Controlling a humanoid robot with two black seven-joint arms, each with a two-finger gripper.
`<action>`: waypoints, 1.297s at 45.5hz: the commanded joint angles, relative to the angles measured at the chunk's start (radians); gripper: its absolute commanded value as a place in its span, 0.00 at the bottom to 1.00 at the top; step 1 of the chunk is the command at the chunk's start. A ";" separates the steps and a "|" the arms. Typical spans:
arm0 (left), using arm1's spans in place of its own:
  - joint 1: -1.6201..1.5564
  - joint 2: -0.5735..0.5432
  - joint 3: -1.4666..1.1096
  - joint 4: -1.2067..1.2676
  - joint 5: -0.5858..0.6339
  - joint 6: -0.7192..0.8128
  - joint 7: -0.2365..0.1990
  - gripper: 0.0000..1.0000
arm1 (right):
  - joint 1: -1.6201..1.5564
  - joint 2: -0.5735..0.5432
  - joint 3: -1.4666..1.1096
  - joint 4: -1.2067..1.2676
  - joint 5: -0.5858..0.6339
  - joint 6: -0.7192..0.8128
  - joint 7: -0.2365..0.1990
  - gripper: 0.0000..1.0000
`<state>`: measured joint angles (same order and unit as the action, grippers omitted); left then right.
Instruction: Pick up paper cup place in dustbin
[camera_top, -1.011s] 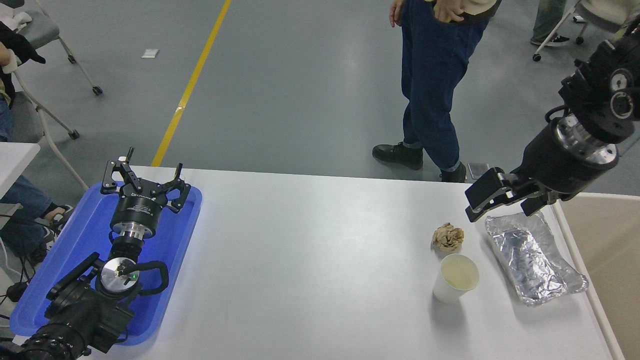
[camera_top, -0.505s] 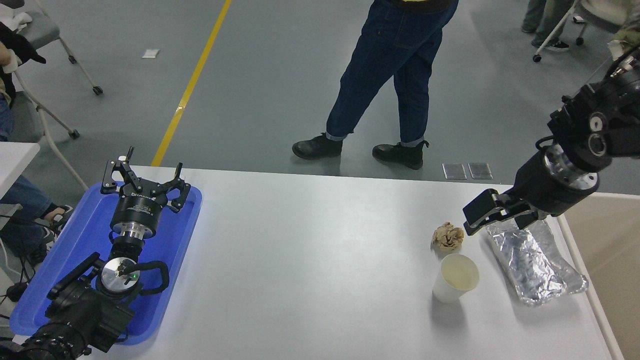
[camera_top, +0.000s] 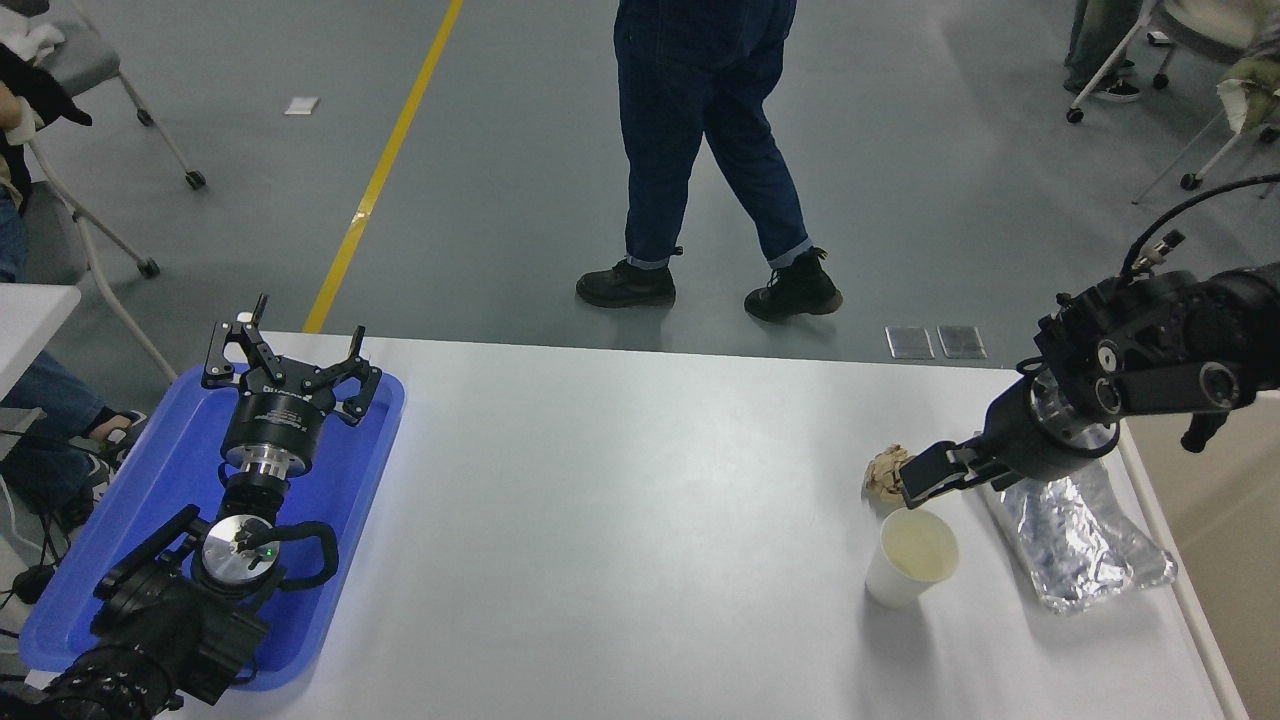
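The white paper cup (camera_top: 910, 557) stands upright on the table's right side, its cream inside showing. My right gripper (camera_top: 925, 482) hangs just above and behind the cup's far rim, open, holding nothing, and it overlaps the crumpled brown paper ball (camera_top: 882, 470). The beige dustbin (camera_top: 1235, 560) shows beyond the table's right edge. My left gripper (camera_top: 290, 345) is parked open over the blue tray (camera_top: 150, 520) at the lower left.
A crinkled silver foil tray (camera_top: 1085, 535) lies right of the cup, partly under my right wrist. A person in dark jeans (camera_top: 700, 130) walks past the table's far side. Chairs stand at the top left and top right.
My right arm has come down and to the left, from above the foil tray to just over the cup's far rim. The person has walked leftward. The cup has not moved.
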<state>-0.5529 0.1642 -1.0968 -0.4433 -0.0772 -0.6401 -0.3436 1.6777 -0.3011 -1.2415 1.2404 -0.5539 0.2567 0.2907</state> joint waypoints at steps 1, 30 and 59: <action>0.001 0.000 0.000 0.000 0.000 -0.001 0.000 1.00 | -0.141 0.003 0.011 -0.078 -0.043 -0.077 -0.002 1.00; 0.001 0.000 0.000 0.000 0.000 -0.001 0.000 1.00 | -0.237 0.013 0.034 -0.125 -0.040 -0.171 -0.018 0.54; 0.001 0.000 0.000 0.000 0.000 -0.001 0.000 1.00 | -0.173 0.002 0.005 -0.082 -0.038 -0.165 -0.004 0.00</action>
<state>-0.5535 0.1641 -1.0969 -0.4433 -0.0767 -0.6413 -0.3436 1.4609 -0.2909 -1.2155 1.1266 -0.5940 0.0878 0.2798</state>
